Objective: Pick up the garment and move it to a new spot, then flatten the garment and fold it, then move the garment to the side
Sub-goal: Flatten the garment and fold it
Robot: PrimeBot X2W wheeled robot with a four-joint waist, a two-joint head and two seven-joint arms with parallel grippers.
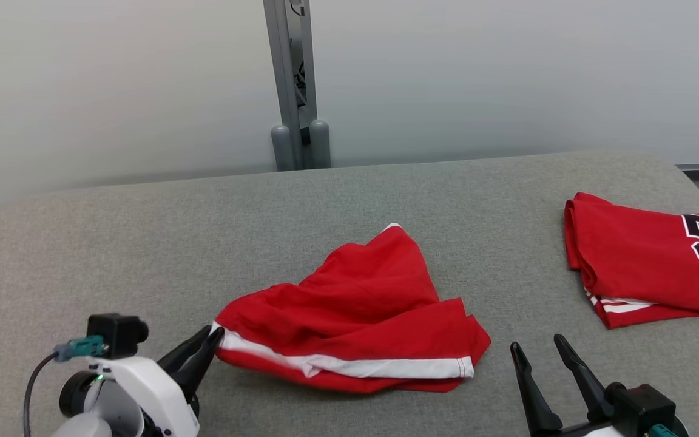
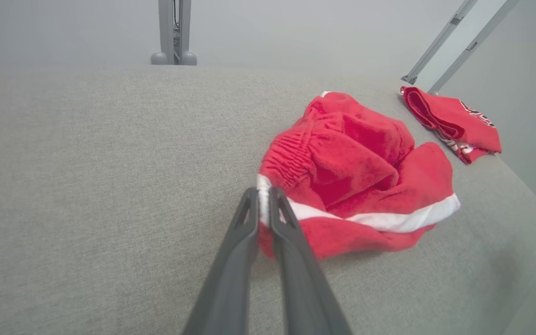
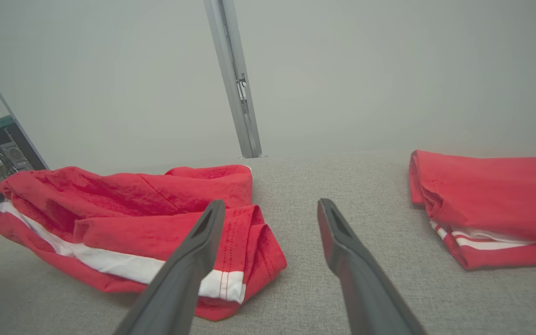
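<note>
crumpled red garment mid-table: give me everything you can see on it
The crumpled red garment is soft red fabric with a white stripe and a gathered, ribbed-looking edge. It lies bunched in loose folds, unfolded, mid-way across the grey padded table. The left gripper, shut, pinches its left corner at the stripe. The open right gripper stands apart.

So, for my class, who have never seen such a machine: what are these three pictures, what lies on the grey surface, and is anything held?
It is a two-armed robot. One picture looks down from its head; the other two look along each arm's dark fingers. On the grey padded surface lie two red garments: a crumpled one with a white stripe in the middle, and a folded one with black lettering to the right. The left end effector is shut on the crumpled garment's edge. The right end effector is open, holding nothing.
</note>
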